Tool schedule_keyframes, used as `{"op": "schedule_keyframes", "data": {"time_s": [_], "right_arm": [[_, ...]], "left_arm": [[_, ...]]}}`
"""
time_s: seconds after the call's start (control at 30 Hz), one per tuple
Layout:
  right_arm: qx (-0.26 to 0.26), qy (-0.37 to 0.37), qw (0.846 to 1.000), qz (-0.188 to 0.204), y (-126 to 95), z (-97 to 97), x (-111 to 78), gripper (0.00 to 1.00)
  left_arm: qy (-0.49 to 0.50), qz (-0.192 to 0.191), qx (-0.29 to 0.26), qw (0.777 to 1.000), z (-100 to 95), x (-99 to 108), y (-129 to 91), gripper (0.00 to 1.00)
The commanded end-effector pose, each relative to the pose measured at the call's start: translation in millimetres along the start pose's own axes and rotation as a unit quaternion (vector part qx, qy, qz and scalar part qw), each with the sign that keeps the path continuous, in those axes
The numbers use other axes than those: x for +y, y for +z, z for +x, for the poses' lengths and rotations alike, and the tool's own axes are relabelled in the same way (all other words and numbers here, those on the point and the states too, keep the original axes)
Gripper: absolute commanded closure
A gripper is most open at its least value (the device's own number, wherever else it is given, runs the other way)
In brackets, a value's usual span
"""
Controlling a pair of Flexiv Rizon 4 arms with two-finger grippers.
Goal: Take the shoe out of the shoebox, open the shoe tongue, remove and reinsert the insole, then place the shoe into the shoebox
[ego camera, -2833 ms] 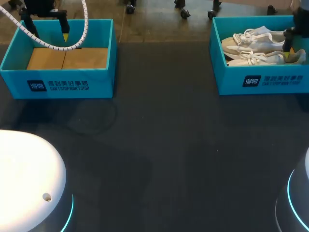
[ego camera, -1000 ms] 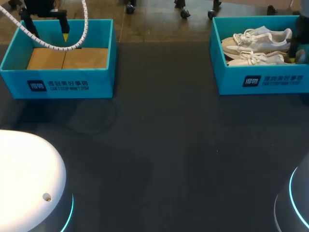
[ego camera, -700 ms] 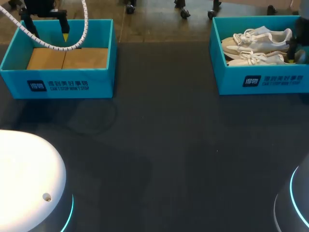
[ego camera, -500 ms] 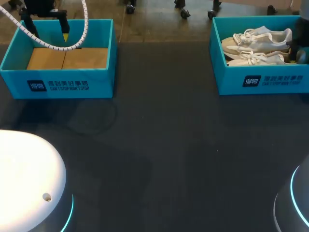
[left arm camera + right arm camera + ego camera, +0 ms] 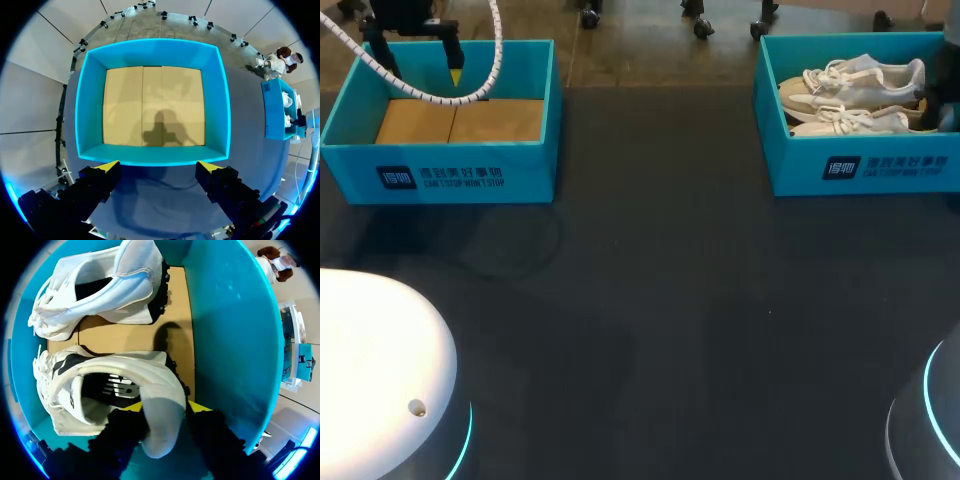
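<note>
With my right tool [image 5: 165, 408] I am pinching the heel of the near shoe [image 5: 150, 371] in the box [image 5: 860, 165] at the upper right. Next, I think, comes lifting it and setting it down anew in the same box. My left tool [image 5: 157, 165] is hanging spread wide.

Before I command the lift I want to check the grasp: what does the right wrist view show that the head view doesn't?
Only the right wrist view: the right gripper with its fingers against both sides of the near shoe at the heel, and the cardboard floor between it and the far shoe.
Only the head view: the empty shoebox, the left gripper open above its far wall, and the table between the boxes.
Both: the full shoebox holding the two white shoes.
</note>
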State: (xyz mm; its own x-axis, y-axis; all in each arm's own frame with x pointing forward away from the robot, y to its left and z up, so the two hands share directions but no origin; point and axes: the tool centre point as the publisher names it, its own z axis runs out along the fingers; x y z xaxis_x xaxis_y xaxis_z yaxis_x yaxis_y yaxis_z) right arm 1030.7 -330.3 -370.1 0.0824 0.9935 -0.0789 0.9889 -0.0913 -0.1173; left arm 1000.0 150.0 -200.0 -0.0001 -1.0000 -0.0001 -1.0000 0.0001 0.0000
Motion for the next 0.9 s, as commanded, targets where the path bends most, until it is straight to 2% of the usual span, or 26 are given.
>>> {"op": "schedule_keyframes", "data": {"time_s": [0.03,0.33,0.7,0.9], "right_arm": [[0.004,0.002,1.000,0.005,2.2,-0.5,4.3,1.00],[0.004,0.044,0.999,-0.011,-12.5,-7.0,0.8,1.00],[-0.025,0.120,0.992,-0.022,-45.1,-16.6,4.5,1.00],[-0.020,0.140,0.990,-0.029,-63.8,-25.1,-0.1,1.00]], "left_arm": [[0.000,0.000,0.000,1.000,0.0,0.0,0.0,0.00],[0.000,0.000,0.000,1.000,0.0,0.0,0.0,0.00],[0.000,0.000,0.000,1.000,0.0,0.0,0.0,0.00],[0.000,0.000,0.000,1.000,0.0,0.0,0.0,0.00]]}}
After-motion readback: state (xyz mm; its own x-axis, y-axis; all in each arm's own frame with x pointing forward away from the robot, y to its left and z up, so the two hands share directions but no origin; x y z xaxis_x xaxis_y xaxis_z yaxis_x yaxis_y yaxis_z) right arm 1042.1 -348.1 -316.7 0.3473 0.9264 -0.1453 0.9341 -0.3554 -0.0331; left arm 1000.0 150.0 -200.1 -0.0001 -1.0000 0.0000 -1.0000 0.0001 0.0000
